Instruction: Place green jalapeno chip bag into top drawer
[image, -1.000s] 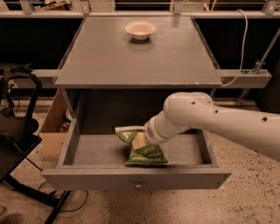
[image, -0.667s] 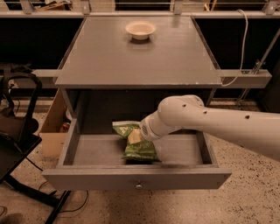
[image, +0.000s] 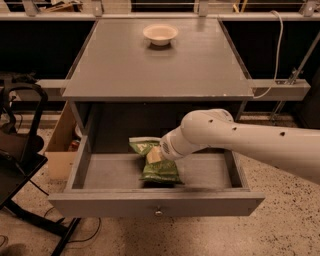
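Grey and wide, the shallow wooden top drawer (image: 155, 204) stands open under the flat grey tabletop (image: 160, 70), and its small round metal knob (image: 158, 212) faces you at the centre of the front panel. Your smooth white arm (image: 240, 140) comes in from the right and dips into the drawer. The gripper (image: 155, 155) sits low, right over the upper end of the small crinkly green jalapeno chip bag (image: 161, 171). That bag is inside the drawer, near the middle of its floor and towards the front. Whether the gripper is clamped on the bag or loose, I cannot tell. Up top, a small white bowl (image: 160, 34) rests near the table's far edge.
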